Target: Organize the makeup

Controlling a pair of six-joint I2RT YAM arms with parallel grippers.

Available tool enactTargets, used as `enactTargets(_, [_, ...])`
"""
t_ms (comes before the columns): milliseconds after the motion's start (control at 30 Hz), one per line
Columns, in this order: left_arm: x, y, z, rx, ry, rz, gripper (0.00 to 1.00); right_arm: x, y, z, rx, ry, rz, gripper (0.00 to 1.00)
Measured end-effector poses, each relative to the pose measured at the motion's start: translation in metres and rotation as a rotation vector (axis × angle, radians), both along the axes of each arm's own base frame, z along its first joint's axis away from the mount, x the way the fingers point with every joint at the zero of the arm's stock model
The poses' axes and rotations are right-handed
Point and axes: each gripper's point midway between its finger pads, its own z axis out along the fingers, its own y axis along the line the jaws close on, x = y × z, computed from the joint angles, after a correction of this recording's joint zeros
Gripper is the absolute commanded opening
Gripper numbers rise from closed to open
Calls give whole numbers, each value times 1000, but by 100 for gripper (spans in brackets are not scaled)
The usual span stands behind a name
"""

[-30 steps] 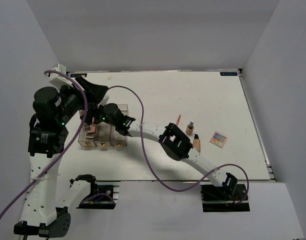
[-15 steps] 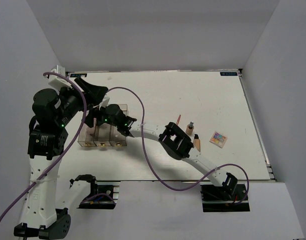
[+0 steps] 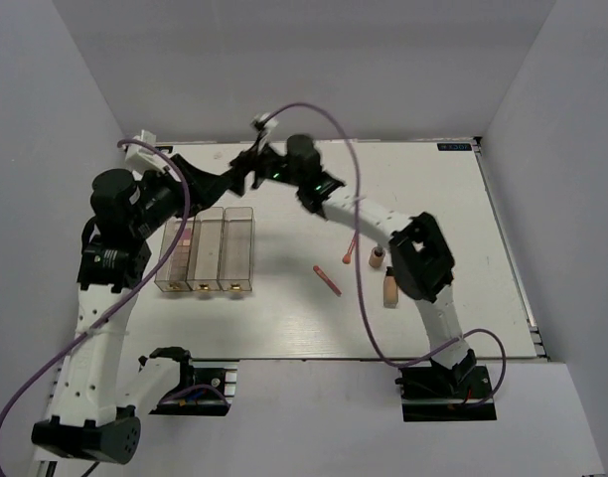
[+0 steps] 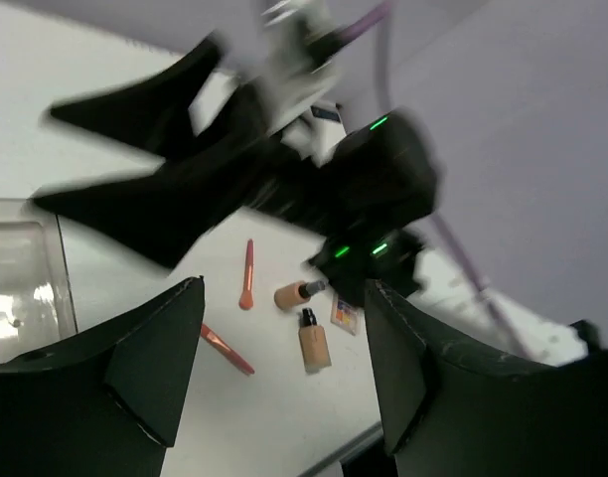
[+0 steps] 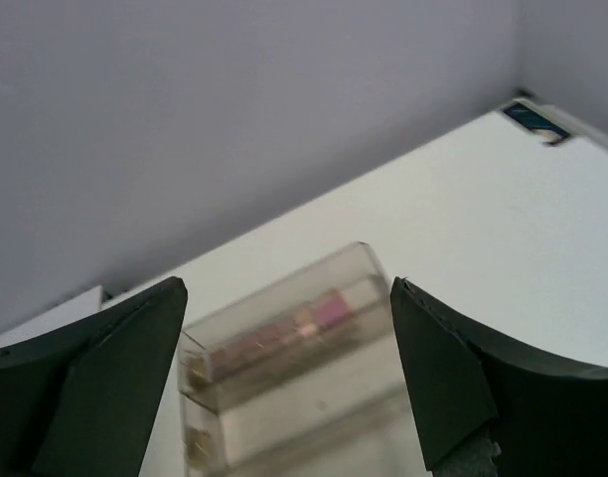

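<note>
Right hand (image 5: 284,290) has lifted out of the acrylic organizer (image 3: 236,248) at 9 o'clock toward 12, spread wide and empty like the left hand (image 4: 281,298), so a palette (image 5: 282,330) looks filed, while coral sticks (image 3: 327,280) and bottles (image 3: 390,289) wait on the counter (image 3: 433,199) at 3 o'clock.

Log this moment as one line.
left gripper open, empty | right gripper open, empty | palettes in organizer leftmost compartment | sticks, bottles loose on table

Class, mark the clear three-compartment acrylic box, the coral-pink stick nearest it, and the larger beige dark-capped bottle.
Clear acrylic box (image 3: 238,246): top external view, right compartment.
Coral-pink stick (image 3: 327,280): top external view, mid-shaft.
Beige bottle (image 3: 390,291): top external view, body.
</note>
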Motion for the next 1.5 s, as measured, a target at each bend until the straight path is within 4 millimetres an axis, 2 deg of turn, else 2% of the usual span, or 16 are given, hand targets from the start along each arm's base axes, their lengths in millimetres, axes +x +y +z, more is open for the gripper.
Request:
enactTargets(133, [15,-9,-34,-13,92,-42,75,63,-94,20,-78,-39,-105,85])
enactTargets(233, [20,-14,-38,-26,102,-70,74,99,-176,14,-204,-40,-221,68])
enactTargets(267, [22,-16,-37,-31,98,-82,74,106,-199,11,-252,-41,-255,61])
enactTargets(300, [22,-19,-37,-34,93,-95,73,109,-221,9,-303,-39,-287,45])
enactTargets(400, [26,-29,-43,-37,99,-135,72,102,-270,2,-440,-30,-350,34])
enactTargets(533, [35,-51,-70,-28,171,-199,70,66,-332,-16,-591,36,-419,38])
enactTargets(633, [41,-74,-100,-4,253,-246,70,47,-387,-32,-686,130,-500,50])
enactTargets(667, [43,-80,-108,6,274,-260,70,43,-406,-38,-713,164,-530,55])
enactTargets(700, [44,-88,-118,19,300,-273,70,37,-424,-46,-744,206,-556,69])
enactTargets(767, [45,-102,-137,50,340,-296,72,23,-456,-66,-807,291,-598,89])
enactTargets(800, [45,-108,-146,68,360,-302,73,16,-469,-75,-838,327,-607,89])
enactTargets(967, [40,-134,-176,140,412,-343,78,-35,-501,-123,-1005,410,-508,89])
enactTargets(1033, [36,-141,-180,155,414,-358,78,-60,-508,-139,-1070,412,-425,89])
enactTargets(1167, [32,-148,-179,168,400,-370,79,-87,-521,-164,-1176,357,-282,89])
enactTargets(1300, [30,-151,-181,186,395,-364,81,-100,-539,-188,-1278,312,-186,89])
enactTargets(1500, [28,-149,-188,217,410,-341,81,-90,-552,-212,-1362,269,-95,89])
